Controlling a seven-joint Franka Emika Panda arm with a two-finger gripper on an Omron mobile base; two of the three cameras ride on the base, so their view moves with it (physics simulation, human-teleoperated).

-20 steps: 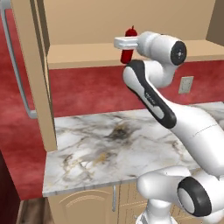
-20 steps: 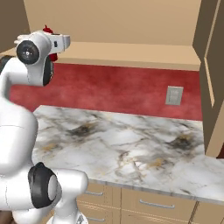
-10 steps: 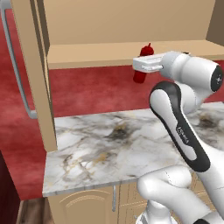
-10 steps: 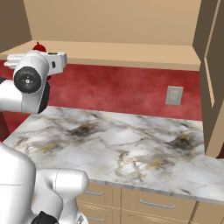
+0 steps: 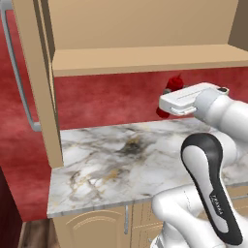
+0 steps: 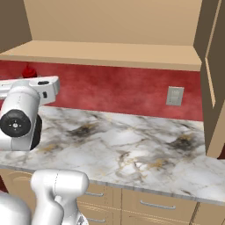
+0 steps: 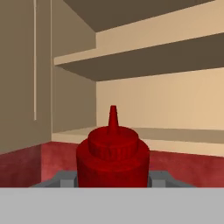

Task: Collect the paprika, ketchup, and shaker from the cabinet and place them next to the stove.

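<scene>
While it hangs above the marble counter (image 5: 101,164), the tool (image 5: 167,104) grips the ketchup (image 7: 113,157).

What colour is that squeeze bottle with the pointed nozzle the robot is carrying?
Solid red all over, nozzle included; the slim squeeze bottle shows best in the hand view.

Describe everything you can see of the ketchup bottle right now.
The ketchup is a solid red, plastic-looking squeeze bottle with a ribbed round cap and a narrow pointed nozzle. It stands upright, clamped at its sides in the end effector, off the counter and just below the cabinet shelf, in front of the red wall. Nothing else touches it. Its lower body is hidden.
</scene>
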